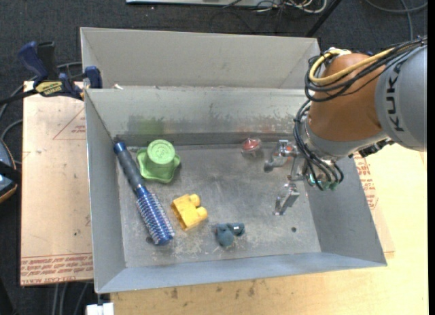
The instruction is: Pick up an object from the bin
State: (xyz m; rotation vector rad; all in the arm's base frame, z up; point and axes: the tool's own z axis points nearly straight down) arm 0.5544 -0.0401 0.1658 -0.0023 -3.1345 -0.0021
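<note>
Fingers (286, 202) stand spread with nothing between them — your gripper (281, 181) hangs over bare floor in the right part of the bin (102, 171). Nearest to it is the red piece (251, 145), small and roundish, lying at the foot of the back wall, just left of the upper finger. What it is exactly is too small to tell. I'd judge it light and hard, perhaps smooth enough to squirt out of a pinch. With the wall close behind it, you'd do best to close on its middle from left and right, not front to back. Well apart to the left lie a green cup (160, 160), a brush (144, 198), a yellow block (188, 211) and a grey-blue lump (229, 233) — only the last two open all round.
</note>
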